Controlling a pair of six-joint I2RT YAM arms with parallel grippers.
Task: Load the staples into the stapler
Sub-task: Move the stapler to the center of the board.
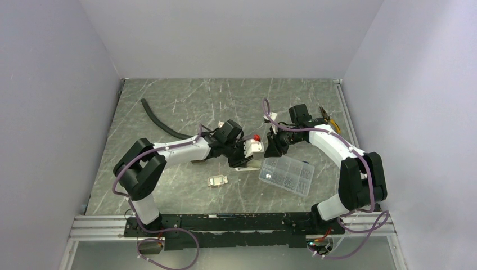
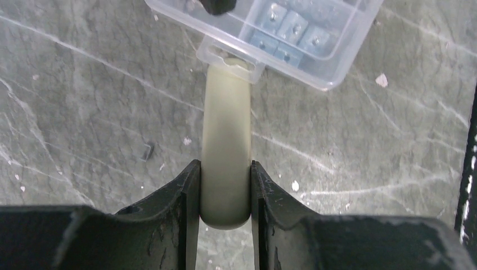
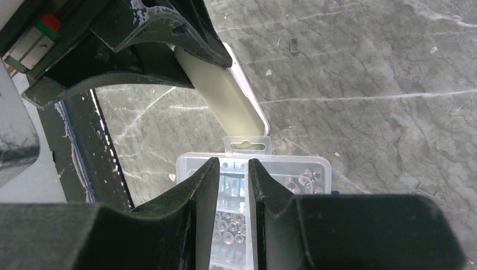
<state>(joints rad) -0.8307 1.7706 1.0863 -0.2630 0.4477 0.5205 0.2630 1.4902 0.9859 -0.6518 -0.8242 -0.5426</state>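
stapler pinched in the left tool; right tool narrowly open over the clear box.

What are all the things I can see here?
stapler: one, olive-grey, held off the table, tip by the box's tab
clear box: one, see-through, metal bits inside, right of middle
small thing: one, whitish, near front, too small to name
hose: one, black, far left
tool: one, orange and dark, far right edge
table: one, grey marbled
left gripper: one, black, shut on the stapler
right gripper: one, black, over the clear box, jaws slightly apart
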